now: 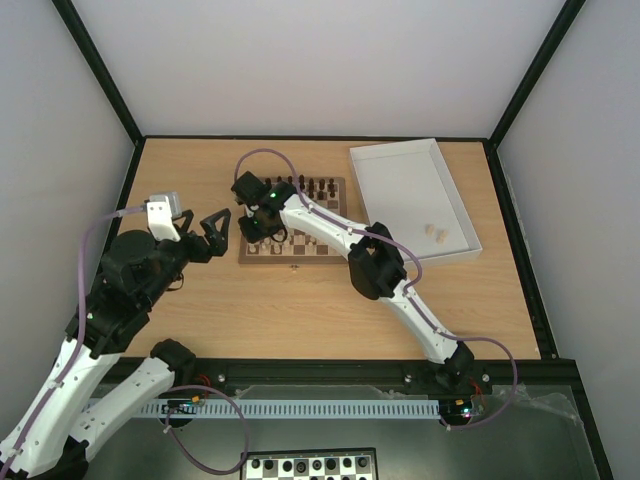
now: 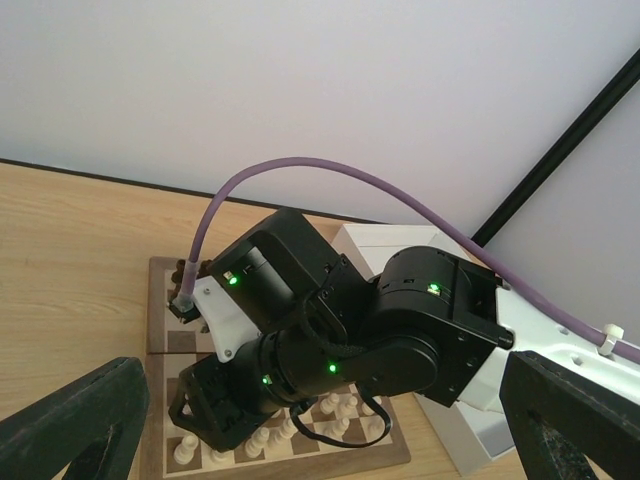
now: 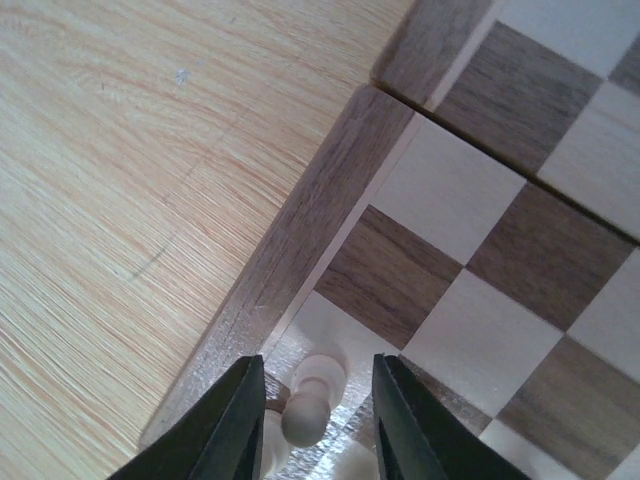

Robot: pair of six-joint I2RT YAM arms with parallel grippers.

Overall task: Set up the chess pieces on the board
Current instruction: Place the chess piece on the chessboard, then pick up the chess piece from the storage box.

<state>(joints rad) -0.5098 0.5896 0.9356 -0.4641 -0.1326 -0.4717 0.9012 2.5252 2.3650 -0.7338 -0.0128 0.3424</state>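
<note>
The right gripper [image 3: 318, 372] is open a little. A pale pawn [image 3: 305, 412] stands between its fingers, right under it on the board [image 3: 440, 270]. The left gripper [image 1: 214, 232] is wide open and holds nothing.

The board [image 1: 300, 258] is a square wooden chessboard with brown and cream squares and a brown border. It lies flat on the table [image 1: 300, 310], at the far centre. In the right wrist view a seam crosses its border. The chess pieces [image 2: 262, 440] are small figures standing upright in rows, pale cream along the near edge of the board and dark brown along the far edge. One pale piece [image 3: 312, 398] stands on an edge square between the parted fingers of the right end effector [image 3: 318, 405]. Two more pale pieces [image 1: 433, 232] lie in the white tray [image 1: 400, 152].
</note>
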